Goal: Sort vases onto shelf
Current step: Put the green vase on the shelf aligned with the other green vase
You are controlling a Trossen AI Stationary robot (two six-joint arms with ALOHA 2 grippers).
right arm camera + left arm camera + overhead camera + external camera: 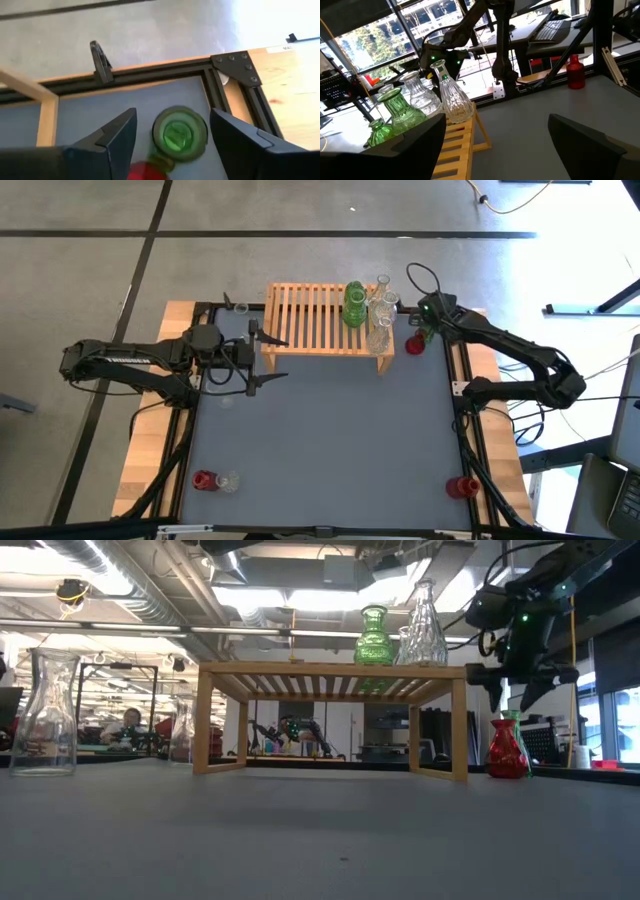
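Directly beneath my right gripper [172, 137], at the table's far right corner beside the slatted light-wood shelf [310, 320], stands a small green glass vase [179, 132], upright, mouth between my parted fingers, nothing gripped yet. My left gripper [268, 360] waits wide open, farther off.

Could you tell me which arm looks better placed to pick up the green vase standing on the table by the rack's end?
The right. Its end effector hangs directly above the green vase, fingers open either side of its mouth, beside the red vase. The left end effector waits open at the shelf's opposite end.
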